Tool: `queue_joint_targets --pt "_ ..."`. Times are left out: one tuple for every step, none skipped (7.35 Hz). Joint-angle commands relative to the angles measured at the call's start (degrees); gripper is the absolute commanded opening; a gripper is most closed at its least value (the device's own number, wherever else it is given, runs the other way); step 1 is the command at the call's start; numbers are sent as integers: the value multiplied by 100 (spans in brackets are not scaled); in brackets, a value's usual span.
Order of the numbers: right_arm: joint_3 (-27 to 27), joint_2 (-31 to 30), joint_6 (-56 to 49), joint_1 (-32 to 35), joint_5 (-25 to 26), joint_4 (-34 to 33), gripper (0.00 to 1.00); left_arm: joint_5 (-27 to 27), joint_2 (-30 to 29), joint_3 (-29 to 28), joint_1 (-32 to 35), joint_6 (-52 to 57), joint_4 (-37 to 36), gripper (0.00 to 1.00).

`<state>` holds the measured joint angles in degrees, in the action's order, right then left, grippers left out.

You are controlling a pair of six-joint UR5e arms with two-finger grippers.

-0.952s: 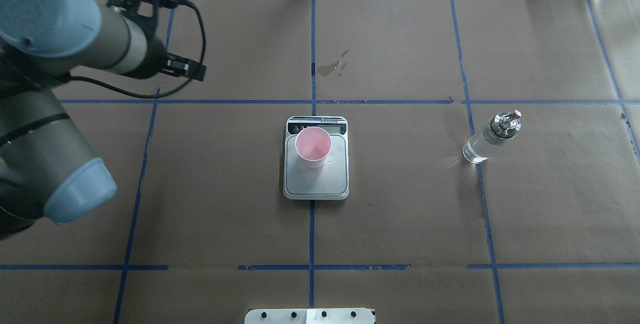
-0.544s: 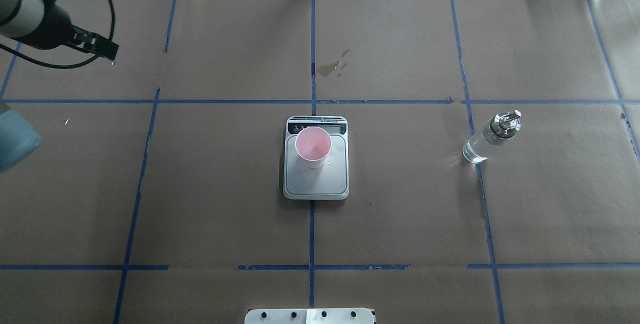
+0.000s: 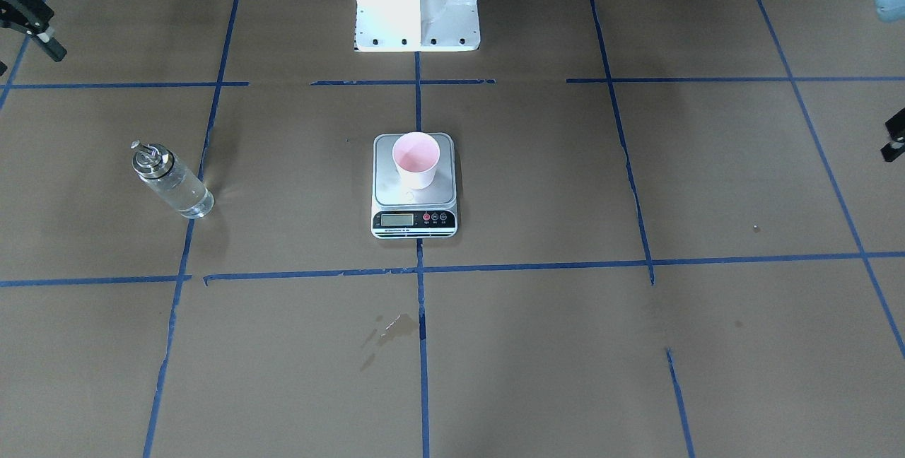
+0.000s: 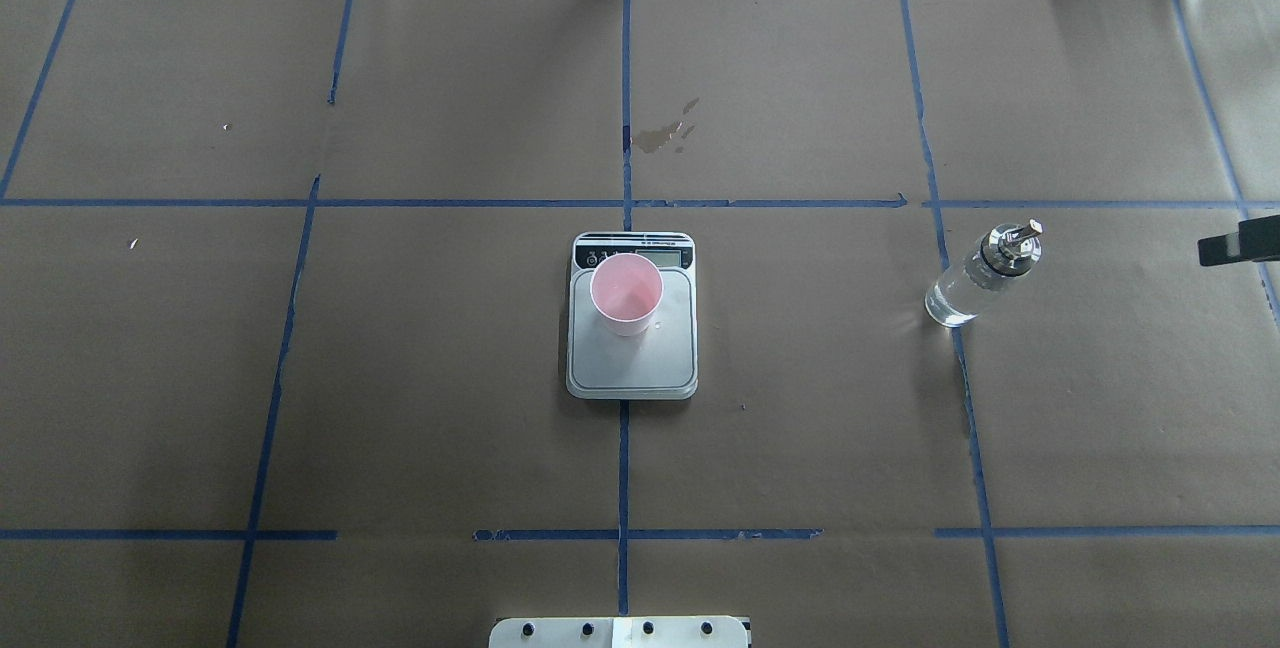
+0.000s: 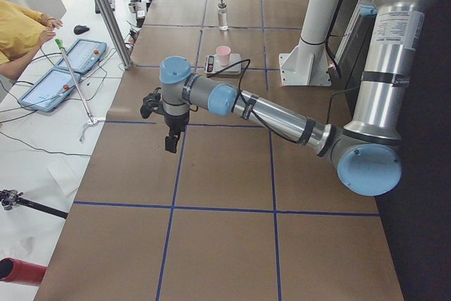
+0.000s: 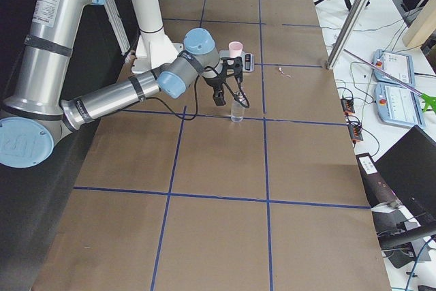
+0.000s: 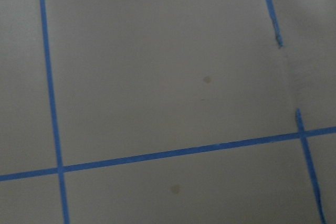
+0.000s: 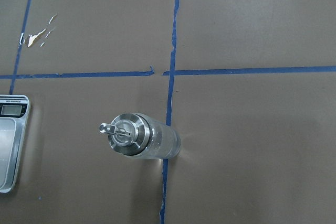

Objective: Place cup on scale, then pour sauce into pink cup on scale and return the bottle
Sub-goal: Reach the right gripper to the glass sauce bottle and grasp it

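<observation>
The pink cup [image 4: 626, 294] stands upright on the far part of the scale [image 4: 632, 363] at the table's middle; it also shows in the front view [image 3: 416, 159]. The clear glass bottle [image 4: 983, 275] with its metal spout stands upright on the table at the right, on a blue tape line, with clear liquid in it. The right wrist view looks down on the bottle [image 8: 140, 136]. My right gripper [image 6: 219, 99] hovers beside the bottle, apart from it; the gripper is open. My left gripper [image 5: 171, 144] hangs over bare paper far left; it is open.
Brown paper with a blue tape grid covers the table. A dried stain [image 4: 668, 134] lies beyond the scale. The white robot base [image 3: 417, 2] stands at the near edge. A metal post [image 5: 106, 12], tablets and a seated person [image 5: 21, 29] are past the table's far edge.
My left arm has swung out of the overhead view to the left. A black part of my right arm has come in at that view's right edge. Cup, scale and bottle have not moved.
</observation>
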<state>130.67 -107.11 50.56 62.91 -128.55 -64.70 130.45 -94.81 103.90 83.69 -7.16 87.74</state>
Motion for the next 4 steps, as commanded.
queue_joint_targets --pt "223 -362 741 -934 907 508 100 86 706 -81 751 476 50 100" --pt "223 -442 1380 -1922 2034 746 100 147 866 -63 771 809 51 100" --pt "223 -460 2091 -3202 3594 775 100 148 868 -72 771 812 51 100" --pt "188 -469 2611 -4259 4845 775 100 148 859 -72 763 812 51 100"
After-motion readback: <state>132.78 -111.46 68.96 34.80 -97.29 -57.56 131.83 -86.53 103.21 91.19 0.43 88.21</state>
